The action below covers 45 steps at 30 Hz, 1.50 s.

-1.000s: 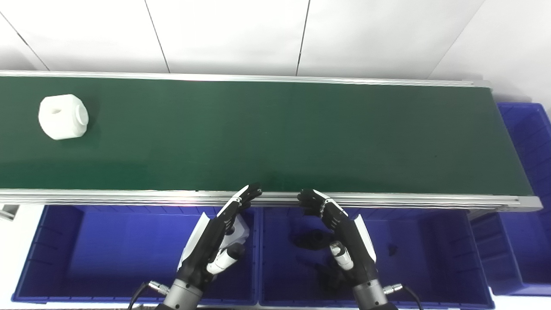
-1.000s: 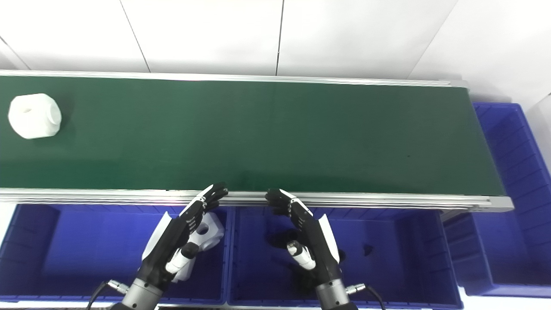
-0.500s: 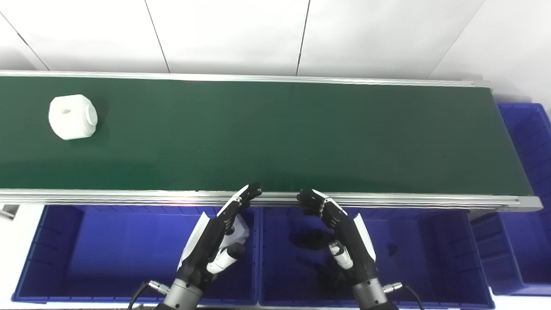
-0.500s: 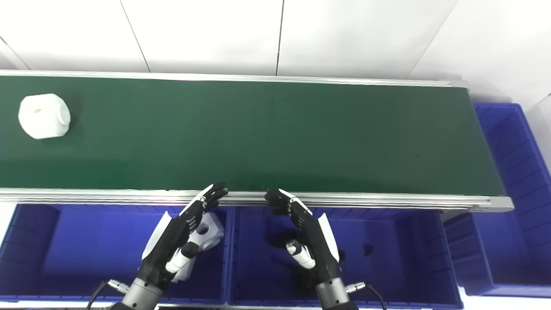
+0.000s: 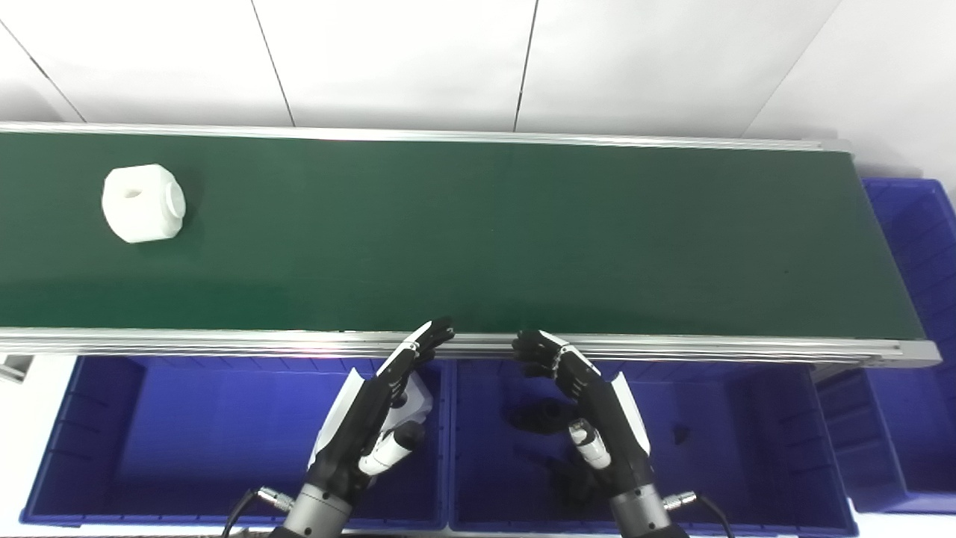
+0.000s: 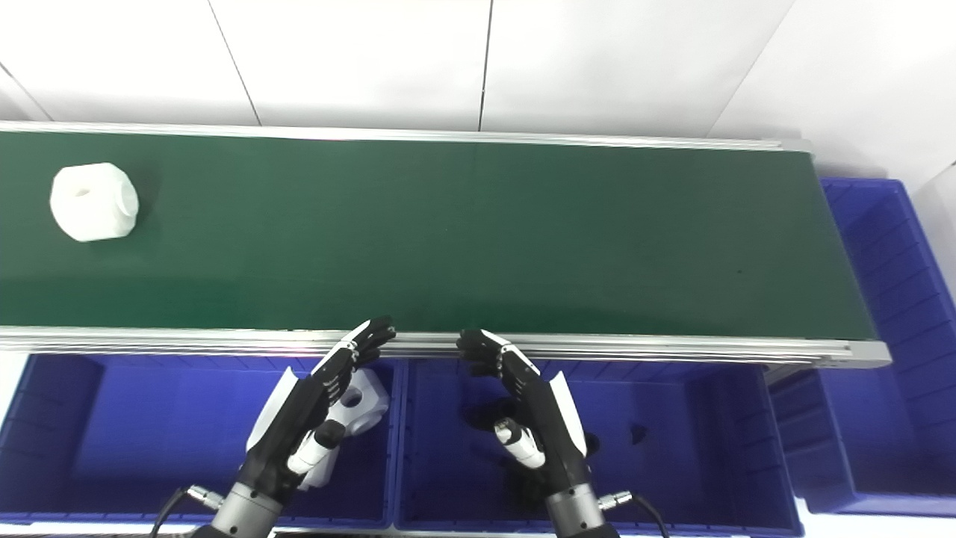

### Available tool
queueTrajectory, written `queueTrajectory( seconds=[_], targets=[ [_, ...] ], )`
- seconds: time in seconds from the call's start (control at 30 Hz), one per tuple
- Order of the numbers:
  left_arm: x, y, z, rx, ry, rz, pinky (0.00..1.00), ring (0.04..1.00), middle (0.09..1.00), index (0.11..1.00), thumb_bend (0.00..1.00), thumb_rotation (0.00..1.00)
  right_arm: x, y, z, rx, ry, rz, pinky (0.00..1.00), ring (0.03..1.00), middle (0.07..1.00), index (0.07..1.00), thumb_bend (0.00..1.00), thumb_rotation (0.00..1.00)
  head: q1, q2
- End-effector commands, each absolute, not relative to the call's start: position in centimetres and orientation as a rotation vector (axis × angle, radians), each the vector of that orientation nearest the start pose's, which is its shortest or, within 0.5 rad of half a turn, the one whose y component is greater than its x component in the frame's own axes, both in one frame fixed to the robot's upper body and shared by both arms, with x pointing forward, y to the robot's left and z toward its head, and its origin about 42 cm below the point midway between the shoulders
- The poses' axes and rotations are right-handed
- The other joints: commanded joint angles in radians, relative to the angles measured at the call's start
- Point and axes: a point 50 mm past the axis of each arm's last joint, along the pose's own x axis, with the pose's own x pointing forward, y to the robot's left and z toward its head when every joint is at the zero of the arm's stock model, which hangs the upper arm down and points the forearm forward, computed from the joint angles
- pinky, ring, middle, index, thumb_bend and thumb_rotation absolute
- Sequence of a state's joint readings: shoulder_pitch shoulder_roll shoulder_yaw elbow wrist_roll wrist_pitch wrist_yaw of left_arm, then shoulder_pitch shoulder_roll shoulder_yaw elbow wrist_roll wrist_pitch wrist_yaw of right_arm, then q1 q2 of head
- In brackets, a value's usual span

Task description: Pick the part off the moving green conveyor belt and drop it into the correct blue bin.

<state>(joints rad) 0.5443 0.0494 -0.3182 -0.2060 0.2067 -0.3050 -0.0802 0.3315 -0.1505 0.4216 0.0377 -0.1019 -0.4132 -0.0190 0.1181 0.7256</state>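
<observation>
Left eye view, from above: a white part (image 5: 143, 203) rides the far-left stretch of the green conveyor belt (image 5: 478, 239), lying well apart from both robot hands. It's a chunky block w/ a round boss on its right face & a small hole on top.

Left hand (image 5: 373, 415) hangs over the left blue bin (image 5: 97, 448), fingers spread & holding nothing, fingertips (image 5: 437, 332) reaching up to the belt's near aluminium rail (image 5: 672, 347). Right hand (image 5: 594, 411) mirrors it over the middle blue bin (image 5: 747, 448), likewise empty w/ fingers apart, tips at the same rail. The two hands face each other, palms inward, w/ a gap between them.

Inside the left bin, a white piece (image 6: 362, 400) sits at the right wall, partly hidden behind the left hand. The middle bin holds dark parts: one (image 5: 541, 415) just beside the right hand, a smaller one (image 5: 680, 432) to the right; shapes too dark to tell.

A third blue bin (image 5: 915, 246) stands past the belt's right end. White wall panels (image 5: 403, 60) fill the background.
</observation>
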Motion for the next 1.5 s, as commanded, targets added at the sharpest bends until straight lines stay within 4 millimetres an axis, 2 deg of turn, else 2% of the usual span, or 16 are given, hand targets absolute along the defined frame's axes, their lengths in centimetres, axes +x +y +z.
queueTrajectory(
  seconds=[0.0,0.23,0.27,0.3,0.43,0.57,0.6,0.77,0.93,1.0,1.13,1.47],
  targets=[
    [9.3,15.3,7.8,0.108,-0.027,-0.305,0.91,0.93,0.901,0.905,0.86,1.0,14.0,-15.9,4.6,-0.087,-0.117,0.38,0.71,0.763,0.782,0.794,0.94,1.0,0.001,0.001],
    [9.3,15.3,7.7,0.112,-0.026,-0.303,0.91,0.927,0.899,0.904,0.86,1.0,14.0,-15.9,4.6,-0.085,-0.117,0.381,0.7,0.762,0.78,0.792,0.94,1.0,0.003,-0.002],
    [9.3,15.3,7.6,0.112,-0.026,-0.304,0.91,0.927,0.899,0.904,0.85,1.0,14.0,-15.9,4.5,-0.089,-0.116,0.381,0.7,0.762,0.78,0.793,0.94,1.0,0.013,-0.019],
    [9.3,15.3,7.6,0.112,-0.026,-0.305,0.91,0.928,0.901,0.906,0.85,1.0,14.0,-15.9,4.5,-0.092,-0.115,0.381,0.7,0.761,0.781,0.792,0.94,1.0,0.013,-0.019],
    [9.2,14.9,7.0,0.106,-0.023,-0.318,0.9,0.925,0.899,0.907,0.84,1.0,13.9,-16.5,3.9,-0.086,-0.086,0.385,0.7,0.769,0.787,0.79,0.94,1.0,0.118,-0.094],
    [9.4,14.2,6.4,0.097,-0.011,-0.315,0.87,0.903,0.883,0.877,0.87,1.0,13.9,-17.1,3.2,-0.086,-0.059,0.378,0.7,0.768,0.786,0.786,0.98,1.0,0.179,-0.136],
    [9.4,14.1,6.3,0.092,-0.007,-0.313,0.86,0.895,0.878,0.863,0.89,1.0,13.9,-17.2,3.0,-0.084,-0.053,0.374,0.7,0.771,0.789,0.787,1.0,0.99,0.179,-0.136],
    [9.9,13.4,5.5,0.095,-0.006,-0.318,0.84,0.883,0.869,0.851,0.87,1.0,14.3,-18.0,2.4,-0.107,-0.033,0.379,0.72,0.782,0.795,0.8,1.0,1.0,0.262,-0.189],
    [10.3,12.7,4.8,0.098,-0.003,-0.317,0.82,0.872,0.854,0.833,0.85,0.97,14.8,-18.7,1.9,-0.115,-0.017,0.385,0.73,0.788,0.794,0.812,1.0,1.0,0.324,-0.217],
    [10.7,12.2,4.6,0.109,-0.011,-0.321,0.81,0.866,0.85,0.828,0.85,0.97,15.1,-19.3,1.7,-0.113,-0.008,0.387,0.73,0.79,0.795,0.816,1.0,1.0,0.409,-0.239],
    [11.1,11.5,4.2,0.104,-0.018,-0.326,0.79,0.852,0.843,0.821,0.83,0.96,15.4,-19.9,1.5,-0.076,0.007,0.393,0.78,0.816,0.811,0.821,0.99,0.98,0.444,-0.258],
    [11.6,10.8,3.8,0.099,0.0,-0.33,0.76,0.841,0.838,0.815,0.87,0.95,15.9,-20.7,1.2,-0.079,0.017,0.411,0.85,0.863,0.845,0.867,0.96,0.99,0.504,-0.289]
  ],
)
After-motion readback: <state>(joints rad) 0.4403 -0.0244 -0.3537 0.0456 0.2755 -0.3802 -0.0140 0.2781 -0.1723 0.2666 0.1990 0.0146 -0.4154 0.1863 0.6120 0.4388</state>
